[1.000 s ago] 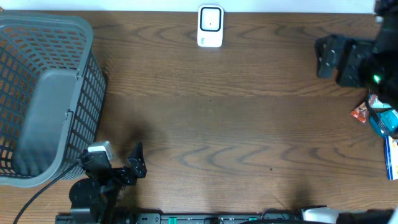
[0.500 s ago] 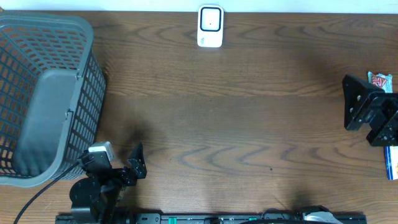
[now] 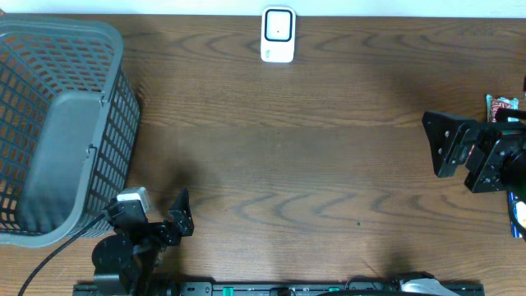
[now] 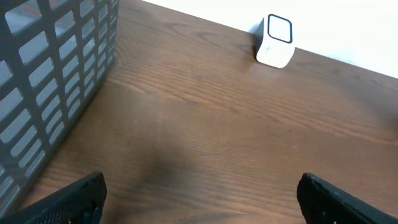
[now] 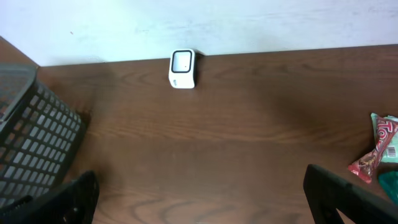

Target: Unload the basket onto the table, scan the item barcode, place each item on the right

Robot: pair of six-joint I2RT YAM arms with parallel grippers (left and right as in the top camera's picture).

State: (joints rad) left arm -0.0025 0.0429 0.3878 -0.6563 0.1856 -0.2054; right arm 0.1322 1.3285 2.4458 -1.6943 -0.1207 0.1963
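Right gripper hangs open, empty, high above the snack, where a careless grasp could hide its barcode from the scanner.

basket gry grid | table brn woodgrain | scanner wht | snack pkt red

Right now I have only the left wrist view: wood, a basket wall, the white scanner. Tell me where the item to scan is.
Observer: A red snack packet lies at the right edge of the table, outside your frame.
Operator: Report the right gripper.
Observer: The right gripper is open and holds nothing. It hovers high above that packet without touching it.
Operator: List anything else over there.
Observer: A teal item sits just below the red packet in the right wrist view, cut off by the frame edge.
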